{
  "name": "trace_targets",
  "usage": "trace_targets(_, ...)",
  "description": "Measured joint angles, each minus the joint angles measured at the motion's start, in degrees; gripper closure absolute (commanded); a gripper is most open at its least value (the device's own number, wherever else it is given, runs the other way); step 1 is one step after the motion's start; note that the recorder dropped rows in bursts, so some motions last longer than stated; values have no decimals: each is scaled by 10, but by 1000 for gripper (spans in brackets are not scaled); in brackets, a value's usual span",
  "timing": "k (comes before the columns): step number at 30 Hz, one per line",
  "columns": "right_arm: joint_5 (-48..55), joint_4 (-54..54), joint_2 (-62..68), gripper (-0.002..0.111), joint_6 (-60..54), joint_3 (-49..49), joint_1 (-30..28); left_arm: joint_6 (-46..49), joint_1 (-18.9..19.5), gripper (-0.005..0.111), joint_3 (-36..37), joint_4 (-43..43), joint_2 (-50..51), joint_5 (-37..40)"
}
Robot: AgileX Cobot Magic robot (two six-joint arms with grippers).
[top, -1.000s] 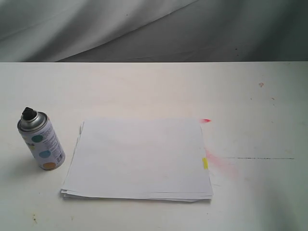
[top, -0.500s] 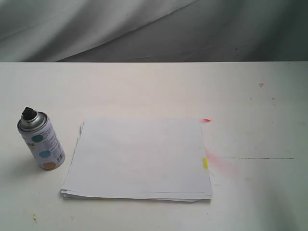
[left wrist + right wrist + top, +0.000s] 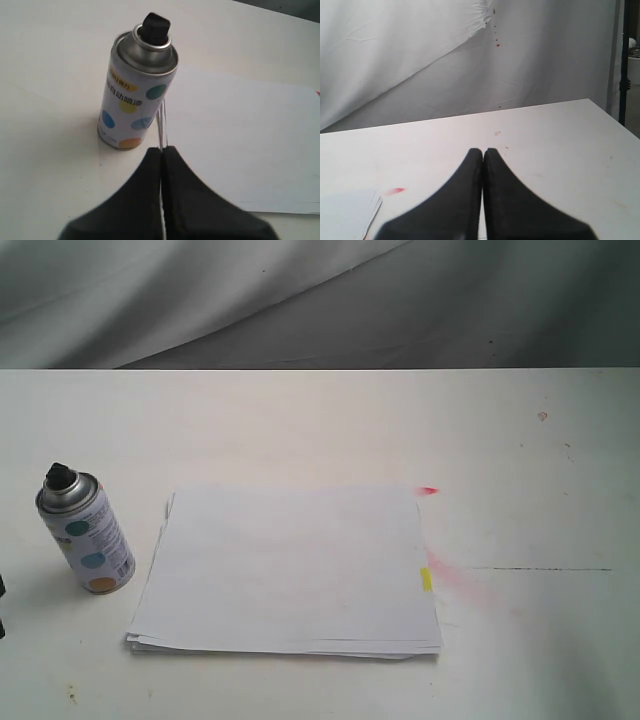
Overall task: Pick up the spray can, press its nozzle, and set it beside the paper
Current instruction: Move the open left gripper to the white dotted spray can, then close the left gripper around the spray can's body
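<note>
Spray can (image 3: 86, 536): we log it upright, frame left, ungrasped; left gripper (image 3: 161, 151), right gripper (image 3: 482, 151) closed tight, empty; all steps remain.

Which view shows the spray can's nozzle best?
The left wrist view: the nozzle sits close and large atop the spray can. The exterior view shows it only as a tiny black cap; the right wrist view misses it.

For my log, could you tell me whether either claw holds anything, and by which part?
Nothing is held. The left claw and the right claw are both shut and empty; the spray can stands untouched.
</note>
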State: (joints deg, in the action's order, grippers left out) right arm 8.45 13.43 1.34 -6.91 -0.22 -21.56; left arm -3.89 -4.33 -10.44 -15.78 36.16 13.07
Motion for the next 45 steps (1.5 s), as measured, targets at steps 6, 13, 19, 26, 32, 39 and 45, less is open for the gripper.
trace_targets(6, 0, 0, 0, 108, 0, 0, 0, 1, 0, 107, 4, -10, 76, -15)
trace_targets(13, 0, 0, 0, 108, 0, 0, 0, 93, -23, 107, -2, -82, 221, -36)
trace_targets(19, 0, 0, 0, 108, 0, 0, 0, 184, -101, 107, -15, -91, 301, -160)
trace_targets(26, 0, 0, 0, 108, 0, 0, 0, 173, -109, 107, 18, -92, 359, -345)
trace_targets(32, 0, 0, 0, 108, 0, 0, 0, 152, -109, 107, 26, -93, 361, -399)
trace_targets(39, 0, 0, 0, 108, 0, 0, 0, 132, -110, 82, 26, -93, 361, -401)
trace_targets(45, 0, 0, 0, 108, 0, 0, 0, 103, -110, 36, 26, -64, 361, -386)
